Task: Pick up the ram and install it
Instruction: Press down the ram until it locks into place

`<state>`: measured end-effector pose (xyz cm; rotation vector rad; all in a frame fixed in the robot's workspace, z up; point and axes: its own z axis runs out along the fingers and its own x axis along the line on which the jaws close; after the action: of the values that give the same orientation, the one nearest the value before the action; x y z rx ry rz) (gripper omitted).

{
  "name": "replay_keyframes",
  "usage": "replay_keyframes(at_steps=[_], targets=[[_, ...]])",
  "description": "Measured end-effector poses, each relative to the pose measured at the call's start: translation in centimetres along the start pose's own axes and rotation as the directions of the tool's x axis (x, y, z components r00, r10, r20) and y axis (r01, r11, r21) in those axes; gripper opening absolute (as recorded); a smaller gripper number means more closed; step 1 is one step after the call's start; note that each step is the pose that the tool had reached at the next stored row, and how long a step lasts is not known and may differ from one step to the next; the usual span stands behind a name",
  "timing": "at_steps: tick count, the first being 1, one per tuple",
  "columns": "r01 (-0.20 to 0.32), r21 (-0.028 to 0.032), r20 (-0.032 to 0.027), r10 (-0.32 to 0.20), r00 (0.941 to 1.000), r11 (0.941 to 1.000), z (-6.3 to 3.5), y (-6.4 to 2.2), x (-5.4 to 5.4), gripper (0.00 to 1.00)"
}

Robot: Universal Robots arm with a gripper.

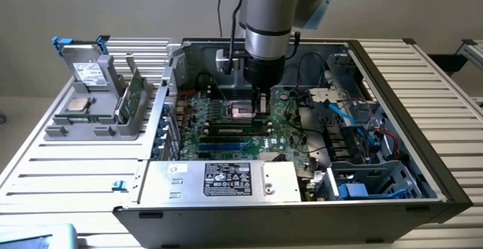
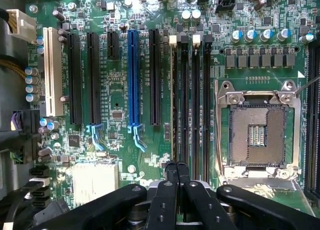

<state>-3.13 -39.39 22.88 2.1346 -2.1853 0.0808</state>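
At frame centre, the matte black gripper held its jaws closed above the glossy green motherboard and its long dark slots.

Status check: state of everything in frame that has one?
hand: shut, tips over the memory slots.
ram: looks edge-on in the memory slot nearest the card slots; latching unclear.
processor socket: no chip in it.
computer case: side open, board exposed.
green board: upright in the grey holder.
chip: flat in the same holder.
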Motion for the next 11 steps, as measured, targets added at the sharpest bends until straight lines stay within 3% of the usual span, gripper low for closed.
replay_keyframes(at_steps=[3, 11], targets=[[0.000, -0.0016, -0.0010, 0.000, 1.0000, 1.0000, -0.38, 0.59, 0.1, 0.11], [0.000, -0.0012, -0.0012, 0.000, 1.0000, 1.0000, -0.31, 3.99, 0.1, 0.11]])
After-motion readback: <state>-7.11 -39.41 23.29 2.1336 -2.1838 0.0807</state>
